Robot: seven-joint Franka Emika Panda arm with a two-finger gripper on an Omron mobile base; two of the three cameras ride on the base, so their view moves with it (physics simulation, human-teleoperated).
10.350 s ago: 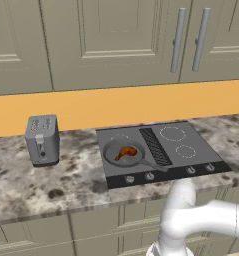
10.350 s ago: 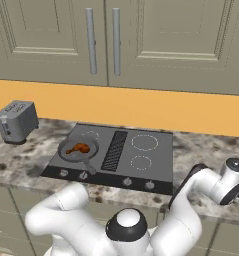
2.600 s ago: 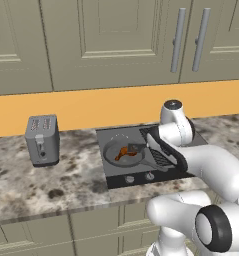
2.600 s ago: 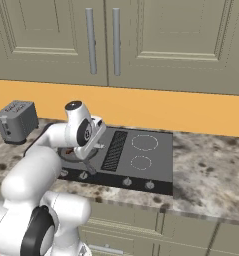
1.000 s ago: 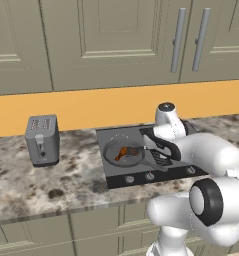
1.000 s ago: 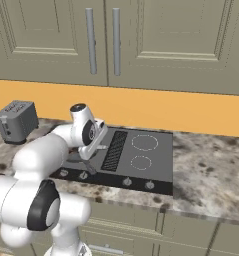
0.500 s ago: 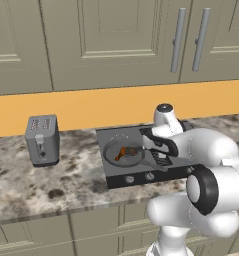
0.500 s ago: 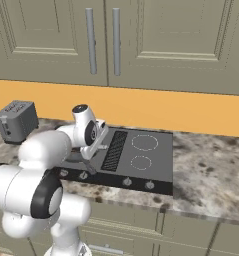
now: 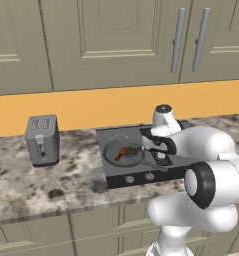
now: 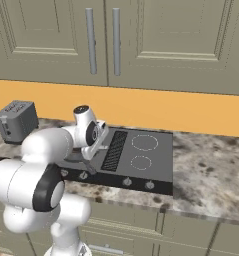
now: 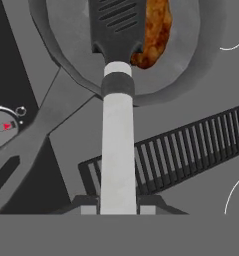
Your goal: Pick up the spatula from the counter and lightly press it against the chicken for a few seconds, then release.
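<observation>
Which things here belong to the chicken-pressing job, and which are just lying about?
In the job:
spatula, clamped in the gripper
chicken
pan that holds it

Lying about:
toaster, at the left on the counter
cooktop
cupboards above

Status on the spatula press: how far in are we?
Done: the spatula is off the counter and clamped in the gripper. In hand: its slotted blade lies over the chicken in the pan, so the press looks under way, though actual contact can't be confirmed. Left: hold for a few seconds, then open the gripper and release.
</observation>
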